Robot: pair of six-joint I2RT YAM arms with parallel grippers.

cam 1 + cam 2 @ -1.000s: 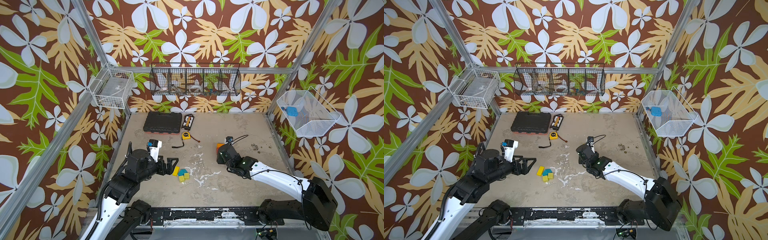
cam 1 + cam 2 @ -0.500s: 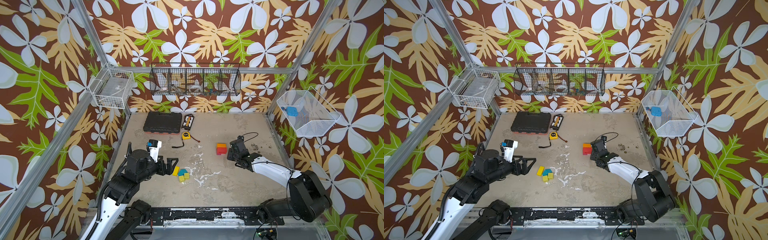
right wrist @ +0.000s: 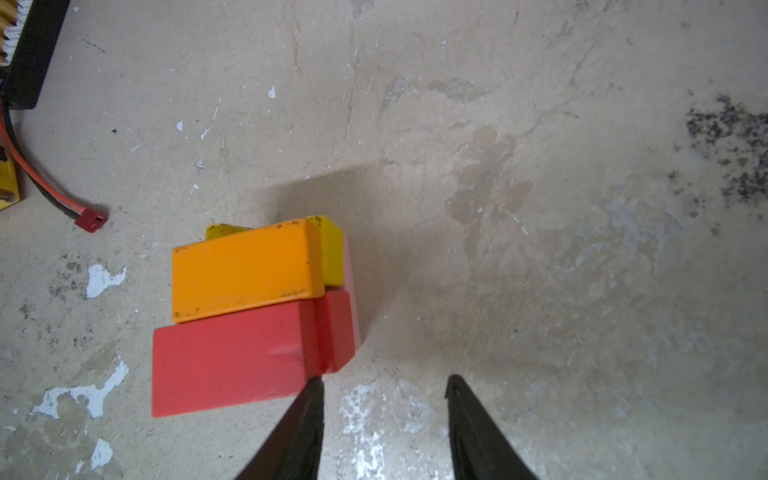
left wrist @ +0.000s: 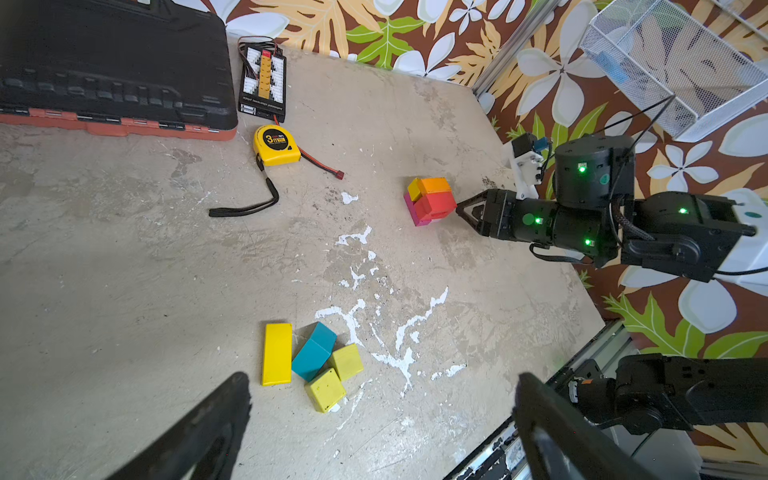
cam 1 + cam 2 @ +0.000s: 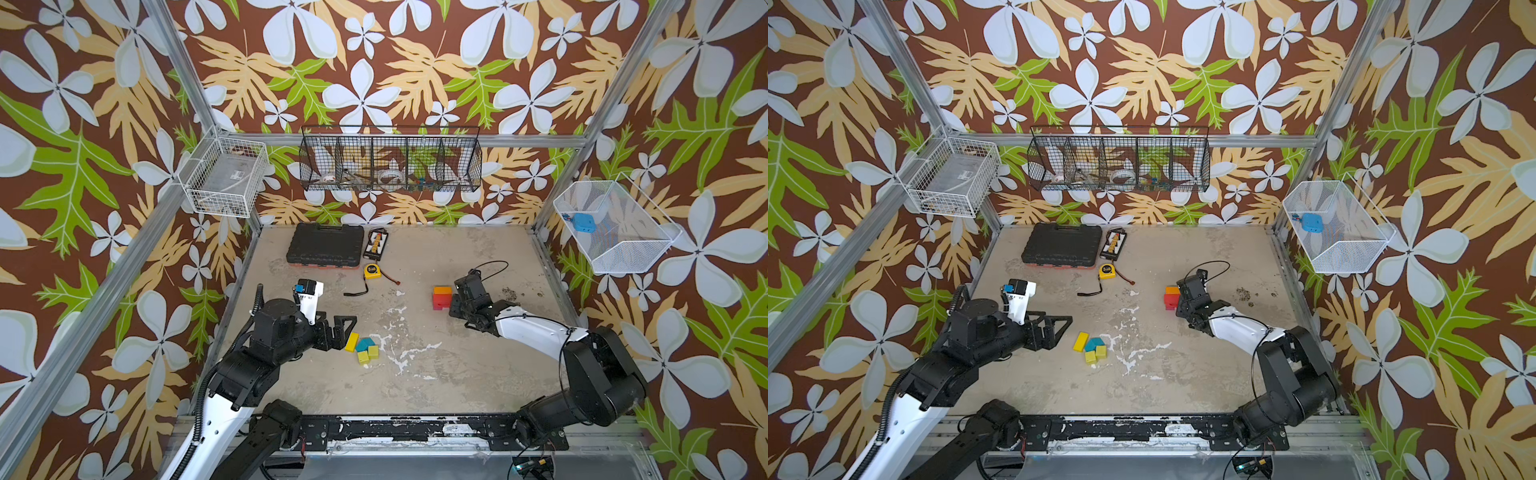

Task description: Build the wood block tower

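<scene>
Tower half-built: the empty, parted right gripper (image 3: pixel 382 379) sits beside the orange-red-magenta wooden block stack (image 5: pixel 441 297) at centre-right; it should probably close on the stack next, while the wide-open left gripper (image 4: pixel 383 376) stays still.

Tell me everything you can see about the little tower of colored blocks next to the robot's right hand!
The tower is a small, chunky stack of painted, wooden-looking blocks standing on the table. A pink block is at the bottom, red blocks sit above, and an orange block and a yellow block lie side by side on top. The paint is slightly chipped. The right gripper is open beside it, one fingertip right at a red corner, holding nothing.
</scene>
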